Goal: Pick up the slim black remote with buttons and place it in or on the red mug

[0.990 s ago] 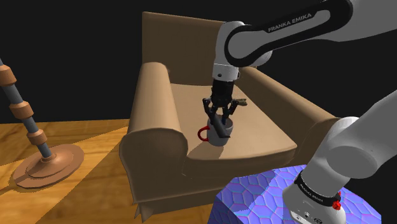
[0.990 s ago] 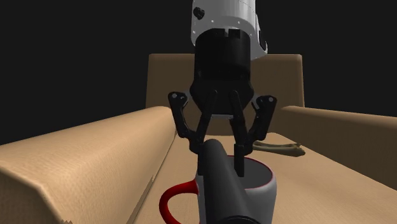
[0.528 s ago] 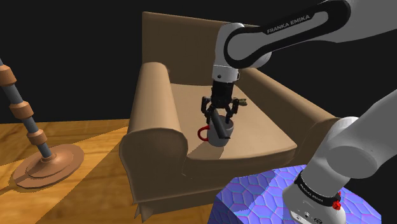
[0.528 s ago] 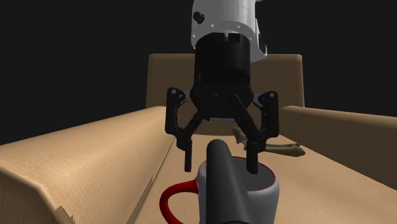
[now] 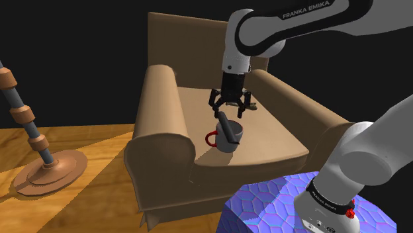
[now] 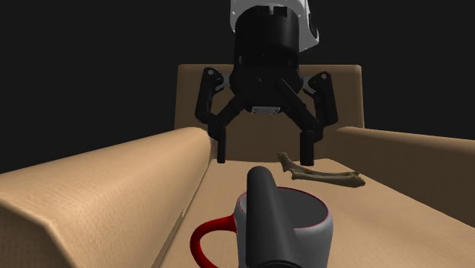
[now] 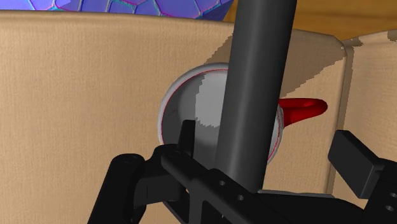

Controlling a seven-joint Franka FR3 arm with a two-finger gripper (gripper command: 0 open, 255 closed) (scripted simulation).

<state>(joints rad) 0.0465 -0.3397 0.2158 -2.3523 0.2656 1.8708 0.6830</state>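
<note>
While the gripper (image 6: 266,158) hangs directly over the mug, entries run outward from it.

1. Gripper: all black, fingers (image 6: 221,145) spread wide apart, clasping nothing and touching nothing.
2. Slim black remote (image 6: 266,217): just below the fingertips and clear of them. It reads as a plain dark bar with no buttons legible. Its rounded end sits under the gap between the fingers. The long axis runs square to the line joining the fingertips, crossing the mug's mouth and passing out over the rim on the side toward the stand. Whether the end under the gripper rests on the rim or dips inside cannot be told.
3. Mug (image 6: 320,237): beneath the remote, upright, with a grey body, a thin red line at the rim and a red handle out to one side.
4. Armchair seat (image 6: 396,205): tan, carries the mug, below the gripper.
5. Bone-shaped object (image 6: 323,177): lies flat on the seat beyond the mug, apart from it.
6. Stand (image 5: 278,205): blue-patterned, well off past the remote's outer end.

Judgement: the placing looks done or nearly so. A withdrawal straight up along the gripper's own axis would suit, since the remote's end lies right beneath and any sideways drift could tip it off the rim.
</note>
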